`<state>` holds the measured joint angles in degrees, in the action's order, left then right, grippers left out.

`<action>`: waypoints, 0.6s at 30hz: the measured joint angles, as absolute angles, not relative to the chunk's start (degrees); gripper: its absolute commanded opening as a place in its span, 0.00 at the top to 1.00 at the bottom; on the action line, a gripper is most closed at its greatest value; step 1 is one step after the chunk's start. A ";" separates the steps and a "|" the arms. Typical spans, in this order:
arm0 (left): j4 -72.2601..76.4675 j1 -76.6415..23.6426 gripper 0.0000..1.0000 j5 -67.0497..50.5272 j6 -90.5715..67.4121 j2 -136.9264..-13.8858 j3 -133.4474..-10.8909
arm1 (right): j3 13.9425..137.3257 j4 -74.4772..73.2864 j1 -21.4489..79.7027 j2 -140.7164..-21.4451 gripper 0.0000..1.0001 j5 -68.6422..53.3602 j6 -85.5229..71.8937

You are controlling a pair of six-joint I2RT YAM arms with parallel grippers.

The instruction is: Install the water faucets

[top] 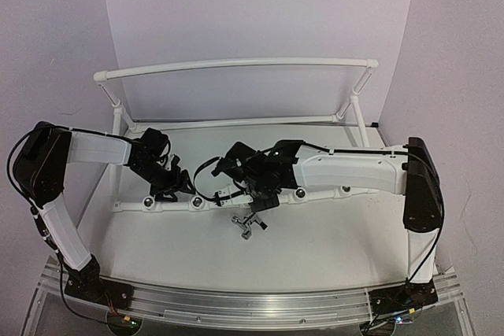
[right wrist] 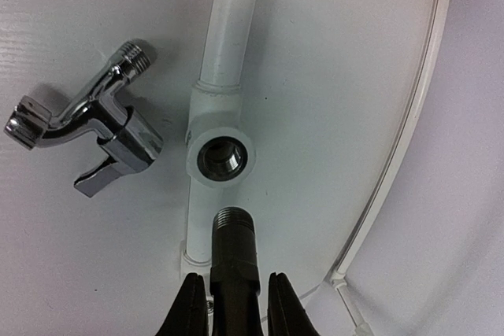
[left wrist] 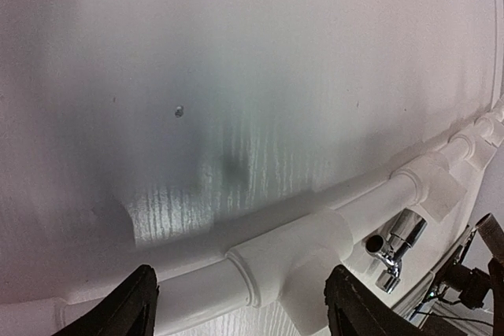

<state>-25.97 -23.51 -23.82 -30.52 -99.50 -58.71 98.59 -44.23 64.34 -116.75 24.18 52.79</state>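
Observation:
My right gripper point(right wrist: 234, 281) is shut on a dark faucet point(right wrist: 235, 245). Its threaded stem points at a silver-ringed socket point(right wrist: 225, 156) of the white pipe frame point(right wrist: 228, 29) and stops a short way before it. A second, chrome faucet point(right wrist: 87, 135) lies loose on the table left of that socket; in the top view it point(top: 246, 224) lies just in front of the right gripper point(top: 256, 198). My left gripper point(top: 175, 186) is open, its fingers point(left wrist: 130, 308) standing either side of a white T-fitting point(left wrist: 303, 253). A chrome faucet point(left wrist: 398, 241) shows to the right of it.
The low pipe point(top: 331, 191) runs across the table with several sockets point(top: 148, 203). A tall white rail point(top: 236, 63) stands behind it. White walls enclose the back and sides. A metal rail point(top: 236, 304) lines the near edge.

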 measured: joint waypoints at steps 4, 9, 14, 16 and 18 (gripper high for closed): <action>-24.72 -24.06 0.35 -25.59 -30.54 -99.44 -58.35 | 98.78 -44.27 65.05 -116.75 1.00 23.19 52.40; -23.20 -26.64 0.39 -27.70 -30.56 -99.12 -58.38 | 98.78 -44.55 65.31 -116.75 1.00 22.67 51.94; -24.47 -28.49 0.35 -28.99 -31.40 -98.66 -58.50 | 98.78 -44.69 65.29 -116.75 1.00 22.61 51.29; -25.08 -28.71 0.26 -29.28 -31.53 -98.58 -58.52 | 98.78 -44.71 65.28 -116.75 1.00 22.59 51.00; -26.21 -28.84 0.21 -29.42 -31.51 -98.29 -58.86 | 98.78 -44.71 65.28 -116.75 1.00 22.58 50.87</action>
